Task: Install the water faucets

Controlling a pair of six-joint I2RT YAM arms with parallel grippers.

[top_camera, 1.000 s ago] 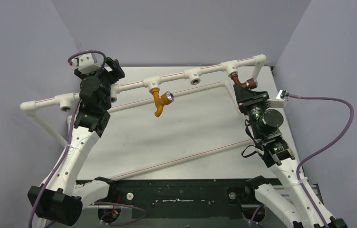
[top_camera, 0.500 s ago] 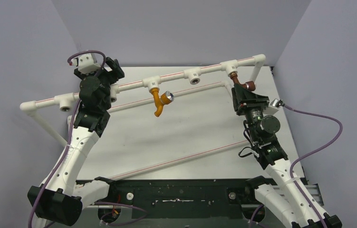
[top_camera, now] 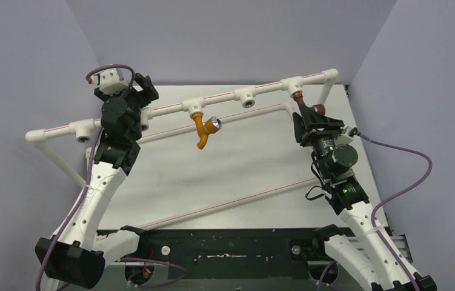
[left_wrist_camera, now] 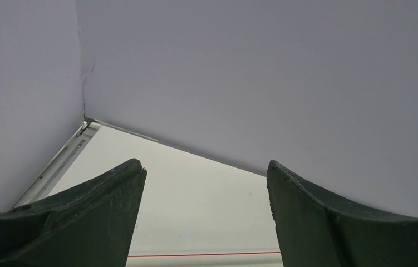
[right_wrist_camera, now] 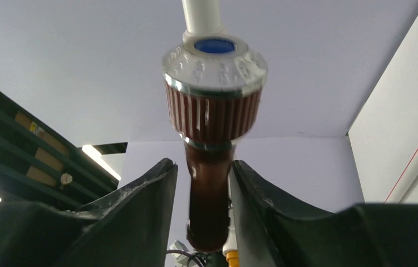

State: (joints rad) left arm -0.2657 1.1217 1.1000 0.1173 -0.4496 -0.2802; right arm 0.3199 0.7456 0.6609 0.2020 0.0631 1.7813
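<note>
Upper right: right gripper (right_wrist_camera: 202,167) opening around the smooth, stiff neck of the red-brown faucet (right_wrist_camera: 209,194), probably light and slippery, below its ribbed knob (right_wrist_camera: 213,94); left gripper (left_wrist_camera: 205,167) apart, empty.

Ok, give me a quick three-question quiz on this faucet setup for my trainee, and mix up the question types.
1. True or false: the left gripper holds a faucet.
2. What is the right gripper opening around? A, white plastic pipe; B, dark red-brown plastic faucet with a silver knob; C, purple cable.
3. What colour is the bent-spout plastic faucet that no gripper touches?

Key: 1 false, it is open and empty. 2 B. 3 orange-yellow.
</note>
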